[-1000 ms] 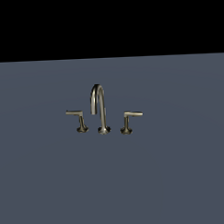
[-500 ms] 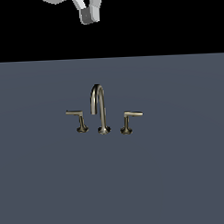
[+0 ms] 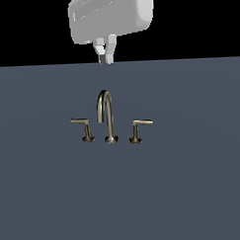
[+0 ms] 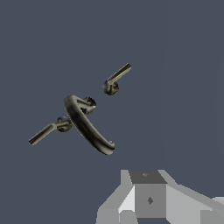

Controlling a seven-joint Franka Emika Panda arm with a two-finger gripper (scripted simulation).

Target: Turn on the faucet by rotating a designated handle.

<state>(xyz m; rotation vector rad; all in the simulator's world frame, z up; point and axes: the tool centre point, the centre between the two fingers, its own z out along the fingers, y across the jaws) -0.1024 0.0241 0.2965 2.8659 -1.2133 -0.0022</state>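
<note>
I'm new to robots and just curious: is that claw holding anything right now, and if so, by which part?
Nothing is held. The gripper hangs above the faucet, clear of both handles, with nothing between its fingers.

You only get the arm's hand (image 3: 110,16), cut by the exterior view's top edge. Pincer (image 3: 106,57) gap too small to judge; wrist view crops its fingers (image 4: 148,199) at frame edge.

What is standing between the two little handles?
The tall arched spout stands between the designated handle and its twin lever, clearest in the exterior view.
</note>
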